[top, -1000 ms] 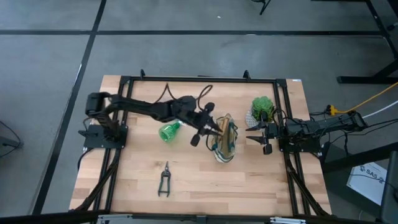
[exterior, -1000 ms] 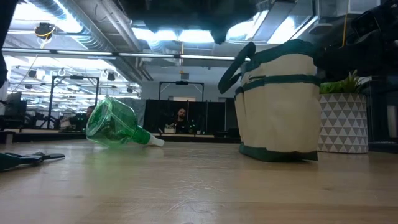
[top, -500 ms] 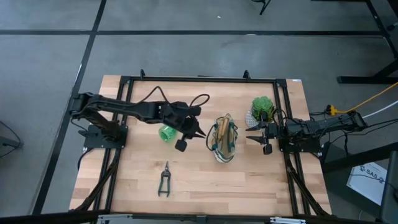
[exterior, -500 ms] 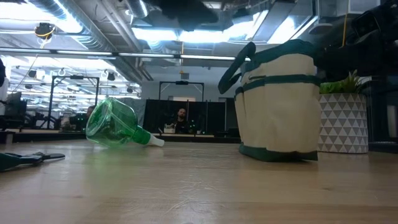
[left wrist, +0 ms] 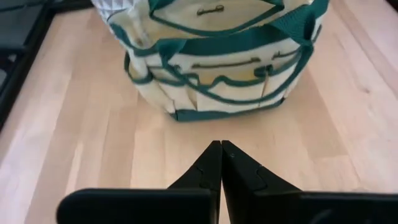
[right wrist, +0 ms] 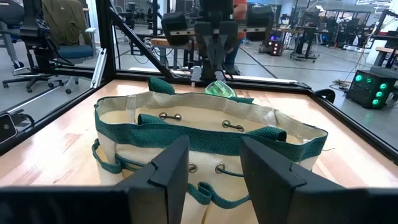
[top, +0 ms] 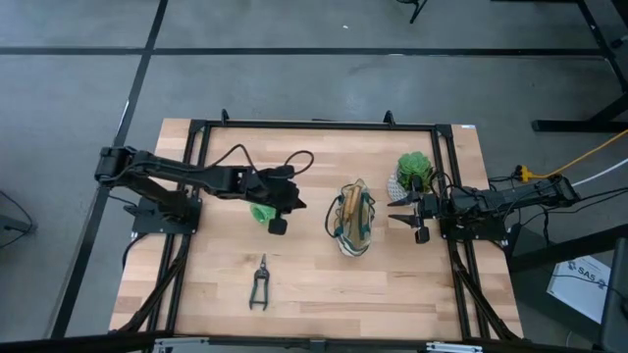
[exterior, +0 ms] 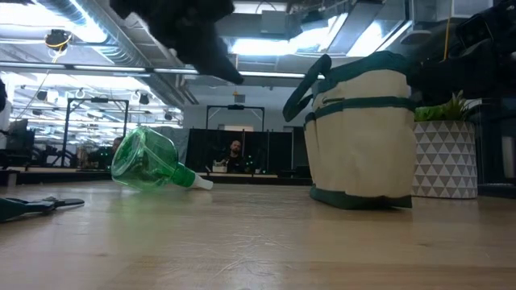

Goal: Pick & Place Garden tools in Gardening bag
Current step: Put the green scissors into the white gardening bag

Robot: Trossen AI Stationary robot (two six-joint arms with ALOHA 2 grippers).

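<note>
Above the spray bottle [top: 262, 211], the left gripper [top: 279, 225] has pulled back from the bag [top: 354, 223], jaws closed and empty, while the right gripper [top: 415, 219] waits open beside it.

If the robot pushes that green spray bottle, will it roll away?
Probably a little. The spray bottle lies on its side on the table, and its body looks rounded. Its nozzle sticks out, so it would likely swing around rather than roll far. It looks like see-through plastic, so probably light.
</note>
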